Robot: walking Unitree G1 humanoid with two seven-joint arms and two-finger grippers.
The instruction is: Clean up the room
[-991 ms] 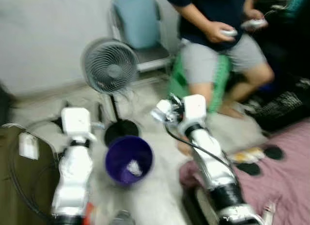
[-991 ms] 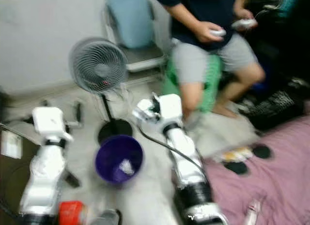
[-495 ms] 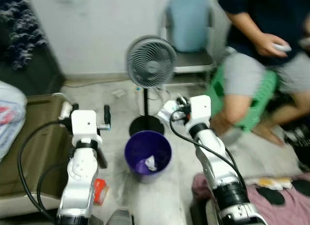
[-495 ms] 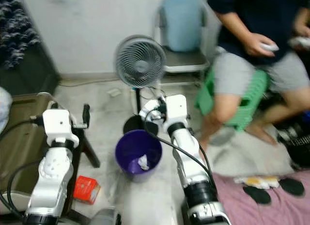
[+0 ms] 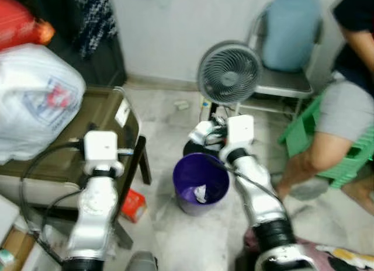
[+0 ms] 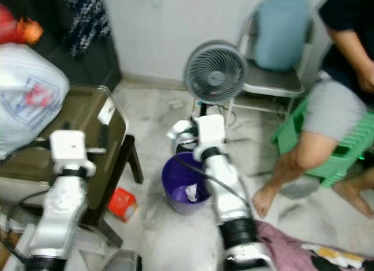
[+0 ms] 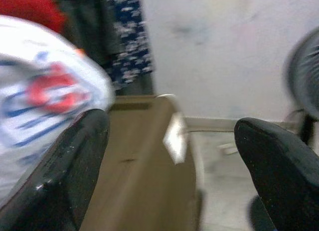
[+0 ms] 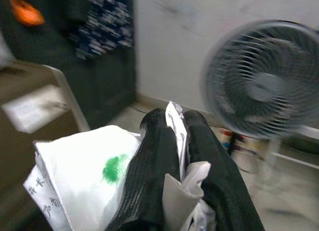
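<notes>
While our right claw [image 8: 174, 141] pinches a crumpled white paper wrapper with a green mark [image 8: 84, 176] above the round purple plastic bin [image 5: 200, 180], our left claw [image 7: 169, 156] hangs wide near the brown worktop [image 5: 58, 148].

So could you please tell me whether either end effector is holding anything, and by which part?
The right end effector pinches a crumpled white wrapper by its bunched edge, above the purple bin. The left end effector is open and holds nothing.
</notes>
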